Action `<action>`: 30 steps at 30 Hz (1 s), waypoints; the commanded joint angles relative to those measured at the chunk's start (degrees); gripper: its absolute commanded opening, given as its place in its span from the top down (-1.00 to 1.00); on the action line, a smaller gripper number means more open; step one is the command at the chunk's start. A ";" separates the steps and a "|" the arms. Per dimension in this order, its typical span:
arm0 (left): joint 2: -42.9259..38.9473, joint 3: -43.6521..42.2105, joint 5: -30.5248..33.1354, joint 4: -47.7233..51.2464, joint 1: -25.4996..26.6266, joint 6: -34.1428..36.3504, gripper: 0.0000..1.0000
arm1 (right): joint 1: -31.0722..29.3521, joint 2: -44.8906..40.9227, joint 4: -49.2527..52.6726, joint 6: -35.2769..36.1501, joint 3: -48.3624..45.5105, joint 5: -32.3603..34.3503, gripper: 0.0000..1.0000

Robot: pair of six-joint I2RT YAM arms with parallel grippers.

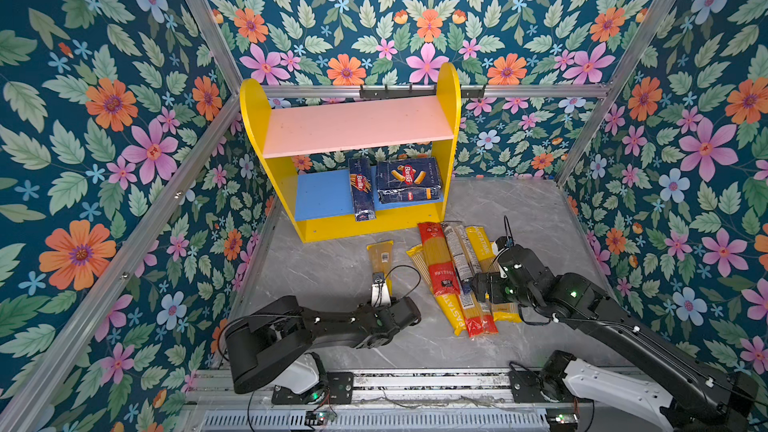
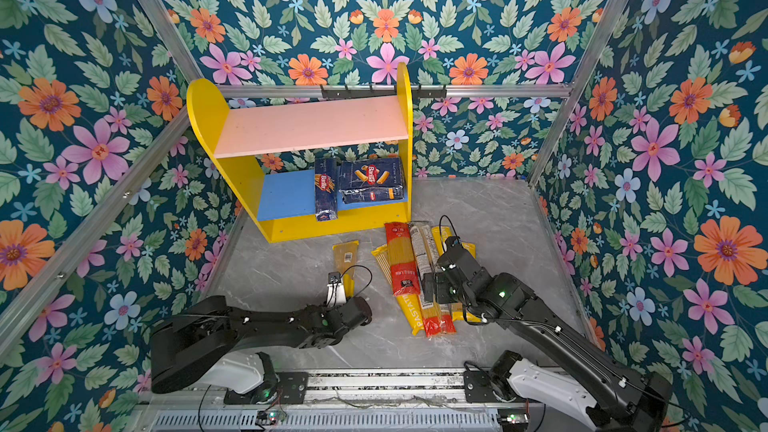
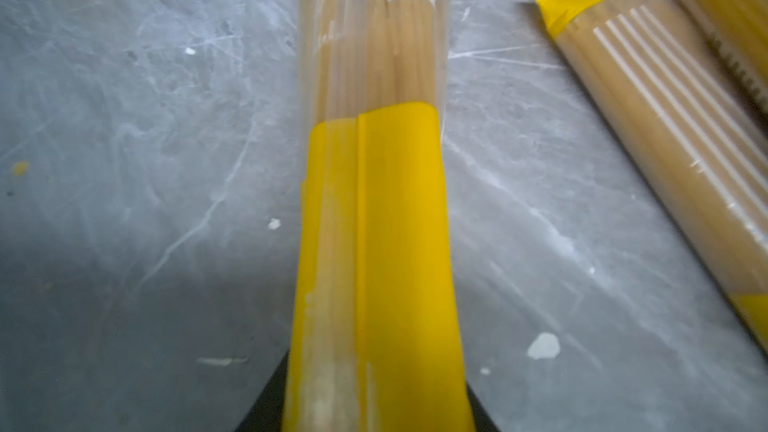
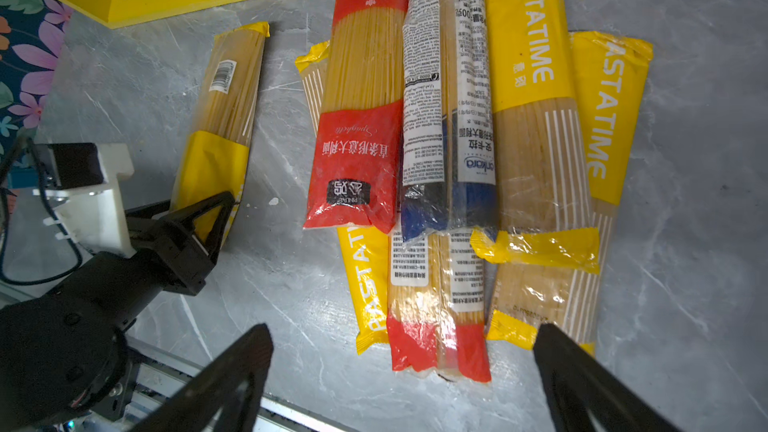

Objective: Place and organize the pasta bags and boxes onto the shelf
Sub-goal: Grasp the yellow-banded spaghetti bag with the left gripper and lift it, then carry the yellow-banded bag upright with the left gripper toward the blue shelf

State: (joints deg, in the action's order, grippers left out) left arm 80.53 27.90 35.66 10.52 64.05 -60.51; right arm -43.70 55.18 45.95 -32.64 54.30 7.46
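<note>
Tool on the left [image 4: 201, 207] pinches the yellow end of a lone bag [image 1: 380, 257] on the desk [image 1: 332, 276]; both boxes [image 1: 409, 180] sit on the shelf [image 1: 357, 126], lower blue board [image 1: 324, 195]; tool on the right [image 4: 401, 330] gapes wide over the heaped bags [image 1: 438, 259].

The grey table [image 1: 332, 347] bears spaghetti bags [image 1: 436, 255] and the shelf [image 1: 449, 89], whose blue board [image 1: 322, 195] holds Barilla boxes [image 1: 409, 178].

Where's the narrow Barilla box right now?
In both top views the narrow Barilla box lies on the blue lower board of the shelf, immediately left of the wide Barilla box.
</note>
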 commanded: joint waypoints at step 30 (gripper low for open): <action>-35.20 7.70 -1.32 42.07 -0.07 -3.11 1.00 | -0.04 14.58 -5.70 6.01 12.62 -4.21 -0.99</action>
State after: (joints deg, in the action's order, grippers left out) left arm 45.34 34.20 29.78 52.36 63.96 -63.20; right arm -43.70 69.45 40.88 -27.77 66.39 3.20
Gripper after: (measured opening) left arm 0.411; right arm 0.992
